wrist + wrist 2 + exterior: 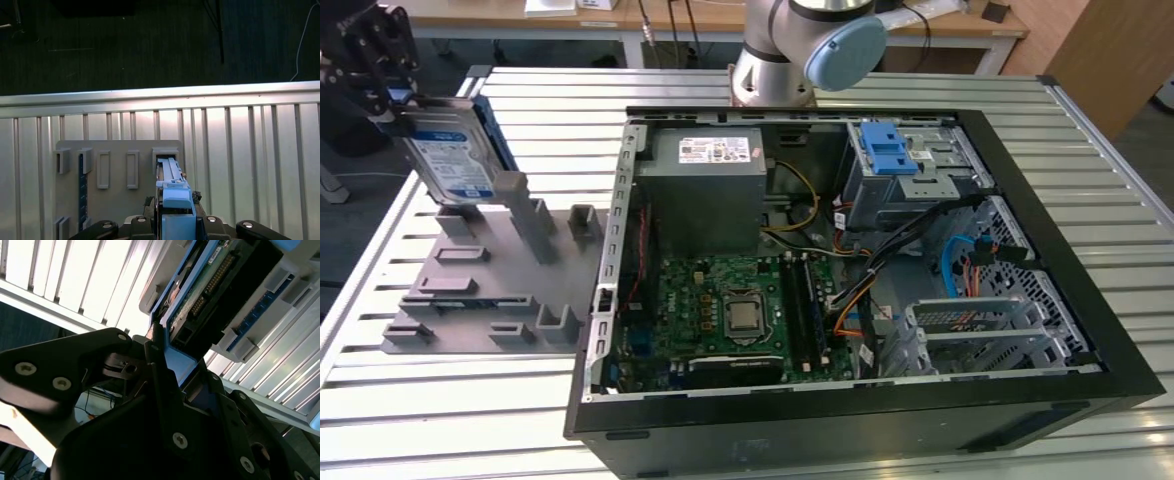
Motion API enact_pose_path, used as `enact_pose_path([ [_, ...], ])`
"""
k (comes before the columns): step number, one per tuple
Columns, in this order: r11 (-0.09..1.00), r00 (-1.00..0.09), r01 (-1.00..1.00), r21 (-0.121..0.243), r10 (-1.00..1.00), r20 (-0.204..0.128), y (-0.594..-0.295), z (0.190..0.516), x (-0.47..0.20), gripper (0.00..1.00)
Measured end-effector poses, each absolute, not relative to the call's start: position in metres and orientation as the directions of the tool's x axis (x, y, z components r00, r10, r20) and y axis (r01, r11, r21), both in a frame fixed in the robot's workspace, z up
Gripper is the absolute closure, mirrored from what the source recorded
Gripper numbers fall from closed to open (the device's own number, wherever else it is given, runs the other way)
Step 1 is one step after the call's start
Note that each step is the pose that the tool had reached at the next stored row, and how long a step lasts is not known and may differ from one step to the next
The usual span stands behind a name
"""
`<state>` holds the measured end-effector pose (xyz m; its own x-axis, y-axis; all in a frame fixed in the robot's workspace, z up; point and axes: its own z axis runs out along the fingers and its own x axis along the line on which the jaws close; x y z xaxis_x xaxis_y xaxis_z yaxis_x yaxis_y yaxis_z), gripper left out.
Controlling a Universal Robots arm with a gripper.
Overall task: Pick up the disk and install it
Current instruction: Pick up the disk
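Note:
The disk (451,155), silver with a blue-and-white label and blue rails, stands on edge at the exterior view's far left, tilted, its lower end at the uprights of a grey holder rack (480,290). My black gripper (398,108) is shut on its upper end. In the second wrist view a finger (157,370) presses against the blue rail of the disk (215,285), whose green circuit board faces the camera. In the first wrist view the disk's blue edge (172,195) runs out from between the gripper (175,222) toward a slot of the rack (120,200).
An open computer case (1107,385) lies on the slatted metal table (454,440), right of the rack. Inside it are a grey power supply (707,190), a green motherboard (734,310) and a grey drive cage with a blue latch (894,155). The arm's base (781,55) stands behind the case.

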<state>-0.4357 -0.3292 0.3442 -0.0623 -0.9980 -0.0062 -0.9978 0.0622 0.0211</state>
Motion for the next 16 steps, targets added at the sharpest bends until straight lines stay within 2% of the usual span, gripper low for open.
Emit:
enact_pose_path([
  [16,0.062,-0.062,-0.998,0.021,-0.998,-0.006,-0.3292,0.3541,-0.4357,0.64],
])
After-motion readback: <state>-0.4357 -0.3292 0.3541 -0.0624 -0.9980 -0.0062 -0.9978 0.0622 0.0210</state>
